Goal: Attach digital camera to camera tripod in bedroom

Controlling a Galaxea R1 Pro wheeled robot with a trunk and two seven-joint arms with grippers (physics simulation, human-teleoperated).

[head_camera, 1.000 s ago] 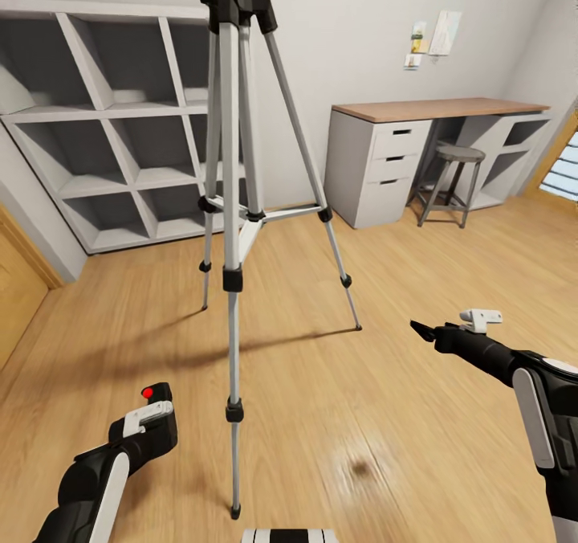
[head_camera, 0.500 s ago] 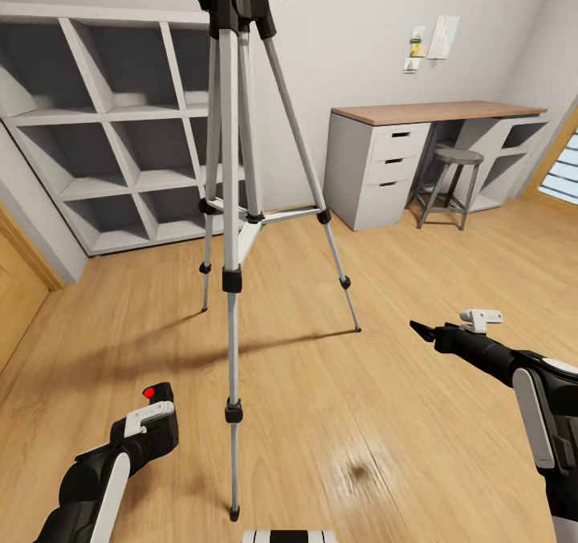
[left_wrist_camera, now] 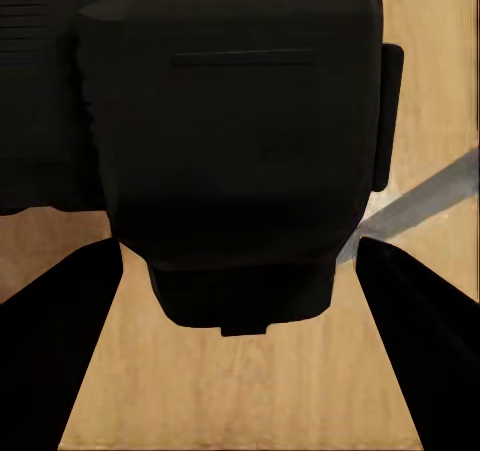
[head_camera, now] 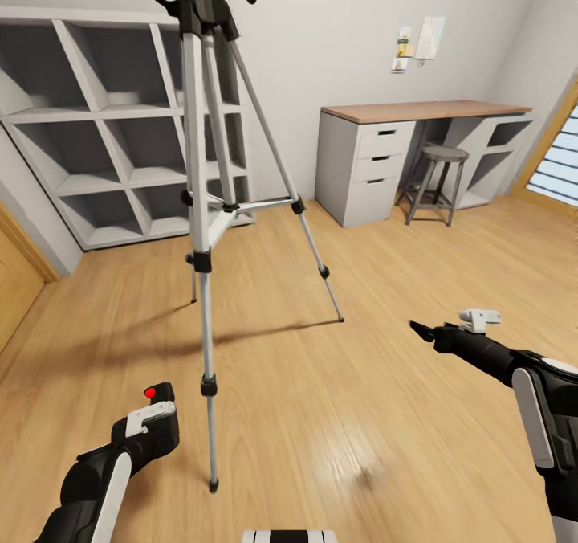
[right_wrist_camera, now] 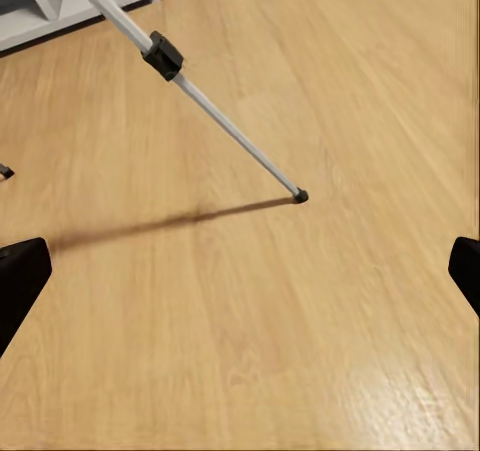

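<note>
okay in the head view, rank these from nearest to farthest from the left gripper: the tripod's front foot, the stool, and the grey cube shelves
1. Front foot of the camera tripod: on the floor just right of the left gripper.
2. Grey cube shelves: against the far wall, ahead.
3. Stool: by the desk, far right.

The tall silver-legged camera tripod [head_camera: 210, 206] is stood on the light wooden plank floor [head_camera: 321, 414], ahead and to the left of centre. Behind it, the grey cube shelves [head_camera: 96, 125] are set against the back wall. To the right, a wood-topped grey desk with drawers [head_camera: 377, 153] is placed along the same wall (a round stool [head_camera: 433, 181] is tucked under it). One tripod leg is seen nearest the robot, between both arms.
</note>
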